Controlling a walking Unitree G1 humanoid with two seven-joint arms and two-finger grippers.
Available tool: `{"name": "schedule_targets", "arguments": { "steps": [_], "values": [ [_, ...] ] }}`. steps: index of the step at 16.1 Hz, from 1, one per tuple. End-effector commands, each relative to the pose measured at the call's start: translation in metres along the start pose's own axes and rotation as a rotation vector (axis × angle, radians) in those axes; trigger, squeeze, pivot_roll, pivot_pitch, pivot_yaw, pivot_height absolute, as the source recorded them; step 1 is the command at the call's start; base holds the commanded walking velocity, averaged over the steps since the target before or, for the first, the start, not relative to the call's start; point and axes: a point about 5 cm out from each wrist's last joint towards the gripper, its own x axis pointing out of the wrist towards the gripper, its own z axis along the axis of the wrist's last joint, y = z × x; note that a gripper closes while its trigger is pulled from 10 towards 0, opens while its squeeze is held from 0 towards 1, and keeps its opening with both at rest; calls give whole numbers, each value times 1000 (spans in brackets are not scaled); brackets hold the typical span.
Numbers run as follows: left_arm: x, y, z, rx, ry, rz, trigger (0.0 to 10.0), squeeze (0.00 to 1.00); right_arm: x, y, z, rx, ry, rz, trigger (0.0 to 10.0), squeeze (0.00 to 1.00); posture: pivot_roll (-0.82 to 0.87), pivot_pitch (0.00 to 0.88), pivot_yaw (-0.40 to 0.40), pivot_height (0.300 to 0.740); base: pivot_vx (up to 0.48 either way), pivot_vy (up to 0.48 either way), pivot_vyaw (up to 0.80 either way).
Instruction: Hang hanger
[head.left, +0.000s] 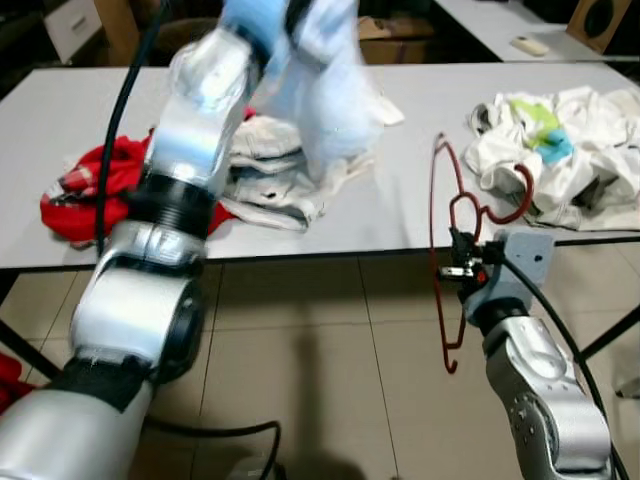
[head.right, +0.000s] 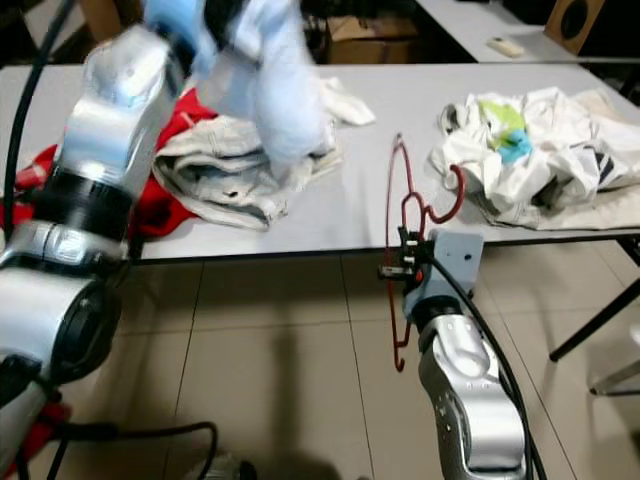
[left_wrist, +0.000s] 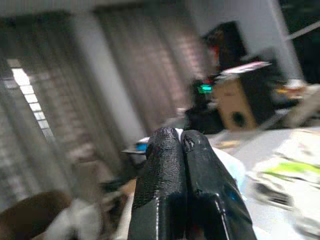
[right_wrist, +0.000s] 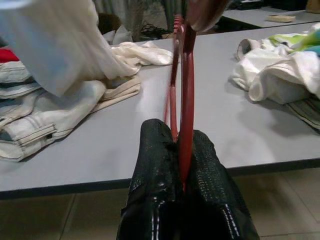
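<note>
Right gripper (right_wrist: 182, 150): lower centre of frame, fingers clamped on red hanger (head.left: 441, 262), held upright at front edge of grey table (head.left: 400, 220). Left gripper (left_wrist: 186, 150): upper left, fingers pressed together, pinching white garment (head.left: 325, 90). Clothes heaps: red (head.left: 85, 190), white (head.left: 560, 150).

The left arm is raised high, its silver forearm angled up and forward so that the left end effector (left_wrist: 182, 170) sits at the top of the head views, its two black fingers (left_wrist: 160, 185) pressed flat together with a white garment caught between them. The right arm is bent low, forearm rising from the lower right, wrist turned so the right end effector (right_wrist: 182, 165) points forward. Its black fingers (right_wrist: 155, 170) are closed on the thin red hanger (head.left: 440, 250), which passes straight up between the pads and stands above the fingertips.
</note>
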Motion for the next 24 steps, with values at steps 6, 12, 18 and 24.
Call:
{"name": "schedule_targets", "arguments": {
  "steps": [6, 12, 18, 24],
  "values": [
    [-33, -77, -115, -195, 456, -139, 10000, 0, -10, -8, 3, 5, -17, -69, 10000, 0, -63, 7, 50, 740, 0, 0, 0],
    [-37, -75, -120, -345, 489, -205, 10000, 1000, -8, -10, 4, 11, -7, -51, 10000, 0, -42, 13, 19, 740, 0, 0, 0],
    [-46, -72, -110, -191, 443, -398, 10000, 1000, -16, -21, 5, -7, -8, -57, 10000, 0, -55, 12, 38, 740, 0, 0, 0],
    [-119, -85, -127, 174, 419, -497, 10000, 0, -56, -46, -8, -164, -7, 31, 10000, 0, -46, 46, 25, 740, 0, 0, 0]
  ]
}}
